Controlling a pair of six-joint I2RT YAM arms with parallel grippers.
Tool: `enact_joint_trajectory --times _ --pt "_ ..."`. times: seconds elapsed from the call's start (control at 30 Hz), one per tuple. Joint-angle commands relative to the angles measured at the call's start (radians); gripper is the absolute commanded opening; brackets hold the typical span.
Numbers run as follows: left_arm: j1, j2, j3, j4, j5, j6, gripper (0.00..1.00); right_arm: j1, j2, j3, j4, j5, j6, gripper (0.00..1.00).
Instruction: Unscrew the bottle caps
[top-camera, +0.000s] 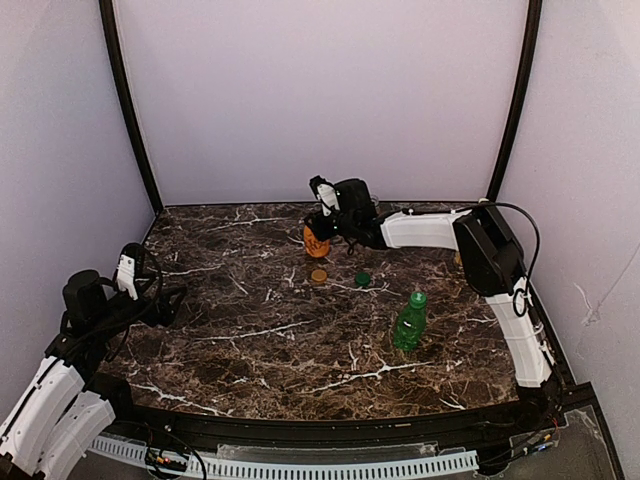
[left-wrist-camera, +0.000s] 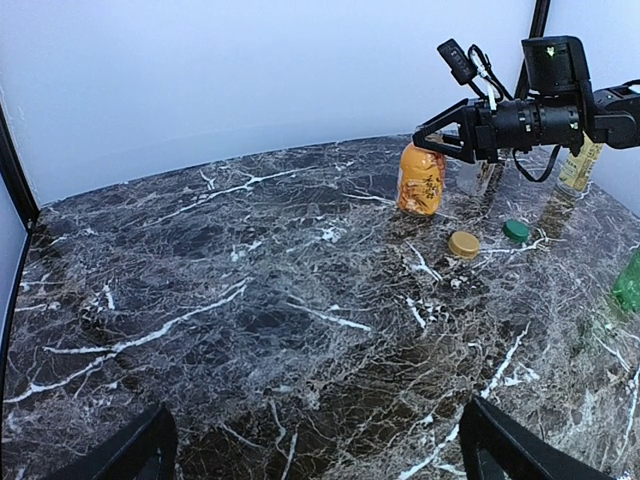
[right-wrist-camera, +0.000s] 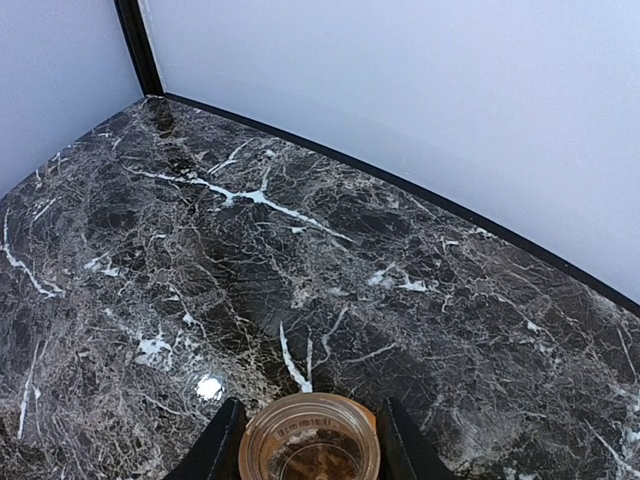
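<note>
My right gripper (top-camera: 318, 228) reaches to the back middle, its jaws closed on the cap of an orange bottle (top-camera: 315, 242) that stands on the table. The right wrist view shows the bottle's tan cap (right-wrist-camera: 310, 440) between the fingers (right-wrist-camera: 215, 448). A tan-gold cap (top-camera: 318, 275) and a dark green cap (top-camera: 362, 279) lie loose in front of it; both show in the left wrist view, tan-gold (left-wrist-camera: 463, 243) and dark green (left-wrist-camera: 515, 231). A green bottle (top-camera: 408, 325) wears a bright green cap (top-camera: 418, 298). My left gripper (top-camera: 172, 303) is open and empty at the left. The pale yellow cap is hidden.
A pale yellowish bottle (left-wrist-camera: 578, 168) stands at the back right behind the right arm, its top hidden. White walls with black corner posts (top-camera: 130, 110) enclose the dark marble table (top-camera: 250, 340). The green bottle sits at the left wrist view's right edge (left-wrist-camera: 628, 285).
</note>
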Motion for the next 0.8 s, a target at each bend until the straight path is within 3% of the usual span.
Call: enact_joint_trajectory --times 0.0,0.07,0.2,0.27,0.5,0.57,0.67,0.77 --pt "0.010 -0.004 -0.012 0.011 -0.003 -0.009 0.99 0.000 -0.014 -0.040 -0.001 0.010 0.018 0.00" --pt "0.010 -0.004 -0.012 0.012 -0.002 -0.009 0.99 0.001 -0.021 -0.045 -0.001 0.013 0.015 0.00" --pt "0.010 -0.004 -0.013 0.017 0.003 -0.009 0.99 0.002 -0.046 -0.055 0.003 -0.020 -0.002 0.39" --pt "0.009 -0.004 -0.015 0.017 0.004 -0.010 0.99 0.002 -0.062 -0.054 0.003 -0.038 -0.013 0.51" --pt "0.012 -0.006 -0.016 0.025 0.023 -0.042 0.99 0.002 -0.131 -0.047 0.003 -0.049 -0.035 0.68" --pt "0.012 -0.006 -0.017 0.026 0.026 -0.042 0.99 0.001 -0.151 -0.037 -0.004 -0.060 -0.045 0.77" --pt "0.013 -0.007 -0.018 0.027 0.028 -0.042 0.99 0.002 -0.180 -0.019 -0.018 -0.066 -0.061 0.98" --pt "0.013 -0.009 -0.018 0.026 0.032 -0.041 0.99 0.004 -0.213 0.014 -0.058 -0.099 -0.069 0.99"
